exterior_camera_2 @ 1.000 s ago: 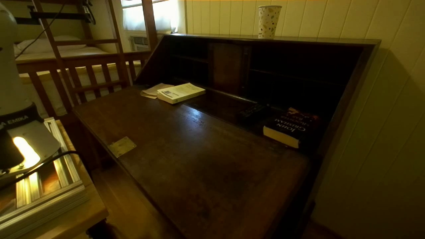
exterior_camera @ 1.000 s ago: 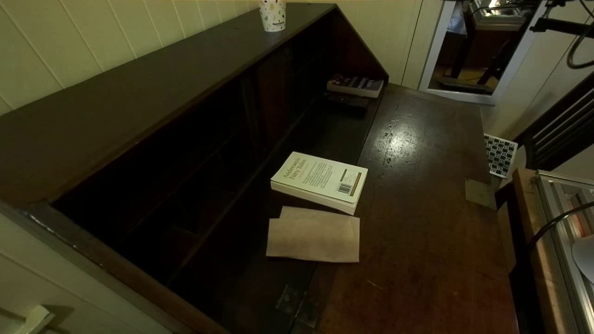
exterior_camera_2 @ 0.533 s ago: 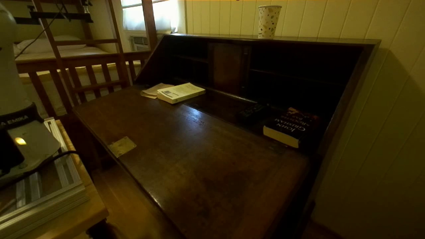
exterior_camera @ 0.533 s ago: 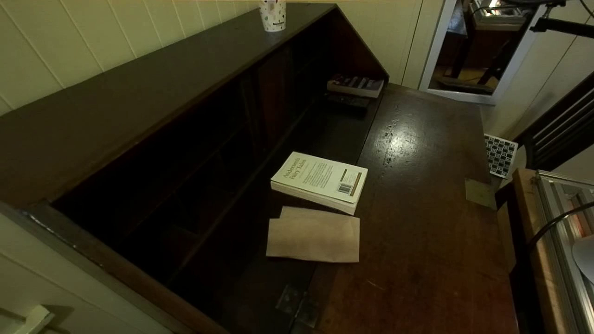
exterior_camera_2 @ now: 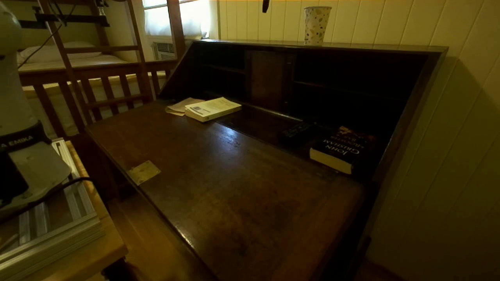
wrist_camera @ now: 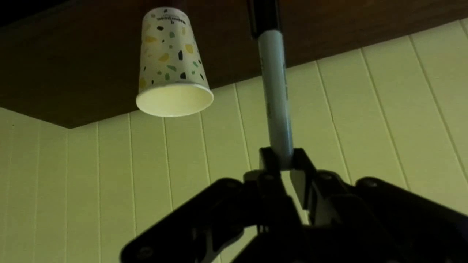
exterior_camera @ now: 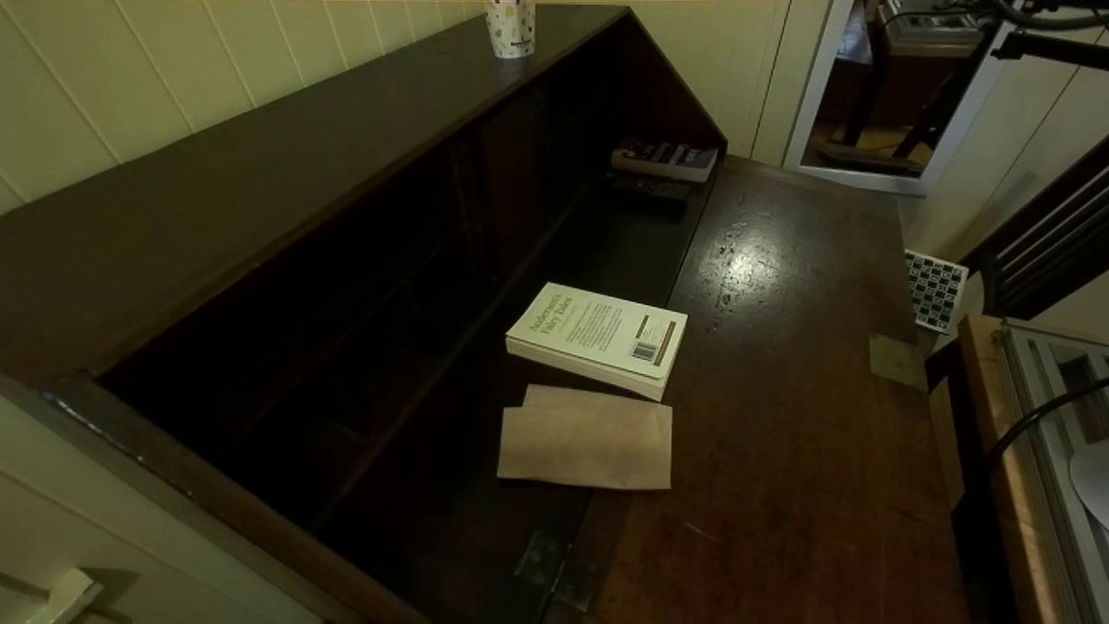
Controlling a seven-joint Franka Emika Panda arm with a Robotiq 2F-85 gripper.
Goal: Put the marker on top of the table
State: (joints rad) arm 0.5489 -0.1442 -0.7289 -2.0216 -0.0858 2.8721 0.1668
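In the wrist view my gripper (wrist_camera: 284, 160) is shut on the marker (wrist_camera: 275, 87), pinching the end of its grey body. The marker's black cap points away from the fingers and runs out of the top of that view. A slim dark tip, the cap of the marker (exterior_camera_2: 265, 5), hangs at the top edge of an exterior view, above the desk's upper shelf and left of the cup. The table (exterior_camera: 780, 451) is a glossy dark brown top, seen in both exterior views. Gripper and hand lie outside both exterior views.
A speckled white cup (wrist_camera: 170, 54) stands on the upper shelf (exterior_camera: 286, 147). On the desk lie a white book (exterior_camera: 598, 338), brown paper (exterior_camera: 589, 446), a dark book (exterior_camera_2: 340, 150) and a dark flat object (exterior_camera_2: 297, 130). Panelled wall (exterior_camera_2: 390, 23) rises behind.
The marker's dark tip has come down into the top of an exterior view, shifting slightly left. A bright glare on the arm's base has faded. Books, paper and cup have not moved.
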